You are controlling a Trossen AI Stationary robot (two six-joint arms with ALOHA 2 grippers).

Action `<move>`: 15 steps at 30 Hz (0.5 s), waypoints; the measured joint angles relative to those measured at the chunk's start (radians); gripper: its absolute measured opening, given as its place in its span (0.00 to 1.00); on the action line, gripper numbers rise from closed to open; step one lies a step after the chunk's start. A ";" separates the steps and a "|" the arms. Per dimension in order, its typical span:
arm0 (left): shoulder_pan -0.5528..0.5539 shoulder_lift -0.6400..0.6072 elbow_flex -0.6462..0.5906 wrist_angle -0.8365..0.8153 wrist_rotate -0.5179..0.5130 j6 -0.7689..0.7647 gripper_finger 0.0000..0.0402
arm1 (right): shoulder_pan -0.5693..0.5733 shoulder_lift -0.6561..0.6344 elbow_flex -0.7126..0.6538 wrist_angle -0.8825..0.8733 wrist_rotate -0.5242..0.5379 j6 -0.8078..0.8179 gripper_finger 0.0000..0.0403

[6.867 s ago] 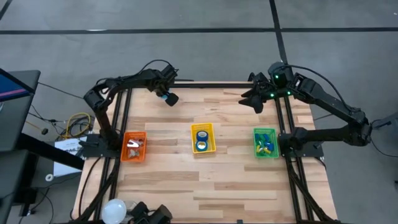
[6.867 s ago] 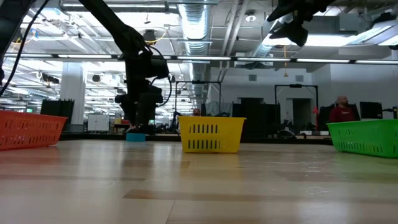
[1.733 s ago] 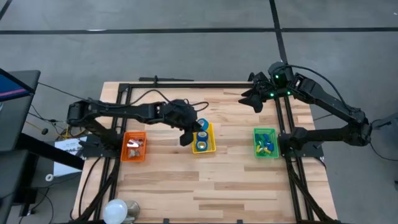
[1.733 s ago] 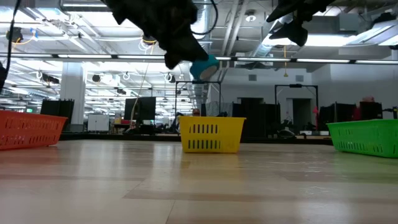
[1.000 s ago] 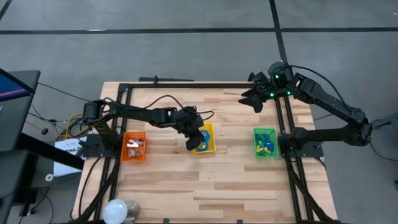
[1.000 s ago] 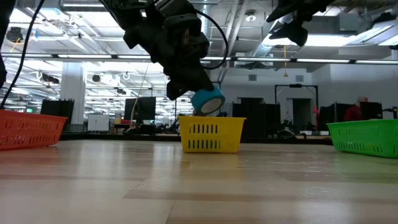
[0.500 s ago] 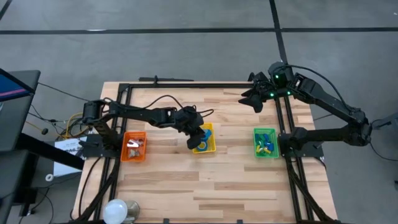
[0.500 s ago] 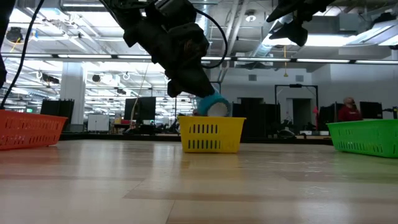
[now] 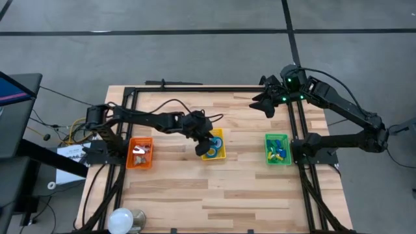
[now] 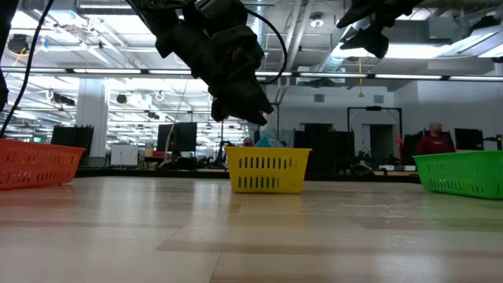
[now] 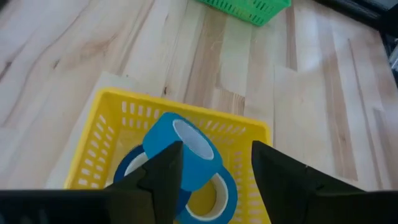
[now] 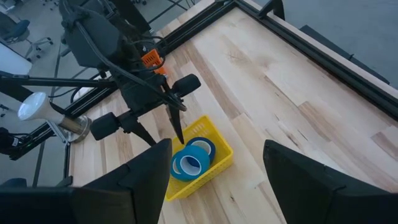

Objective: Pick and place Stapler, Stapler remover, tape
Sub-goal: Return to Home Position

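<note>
Right now left gripper (image 9: 203, 145) is over the yellow basket (image 11: 118, 102), mid-worktop (image 9: 195, 188). Its fingers (image 11: 163, 177) are spread apart, nothing clamped. The blue tape roll (image 11: 186, 144) sits just ahead of the fingertips and below them, inside the basket. It's tilted, pale core facing up, leaning on two other blue rolls (image 11: 214, 193) lying flat under it. From table level the roll's top edge just clears the basket rim, and the fingers hang above it with a gap.

Right gripper (image 9: 265, 101) is up high at the rear right edge of the worktop, well apart from all three baskets. Its fingers (image 12: 144, 176) are apart too and empty. Ahead of them and far below are the yellow basket and the left arm.

The green basket (image 9: 277, 149) is out beyond the left fingers, on the right arm's side. It holds blue, green and yellow pieces, too small to make out. The orange basket (image 9: 140, 153) is back behind the left fingers, near that arm's base, with small pale bits inside.
</note>
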 joint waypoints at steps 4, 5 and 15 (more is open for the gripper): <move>0.006 -0.042 0.000 -0.003 0.000 0.007 0.45 | 0.000 0.000 0.000 0.000 0.000 0.000 0.61; 0.010 -0.058 0.000 -0.003 0.000 0.008 0.45 | 0.000 0.000 0.000 0.000 0.000 0.000 0.61; 0.090 -0.244 0.000 -0.004 0.000 0.008 0.43 | 0.000 0.000 0.000 0.000 0.023 -0.027 0.61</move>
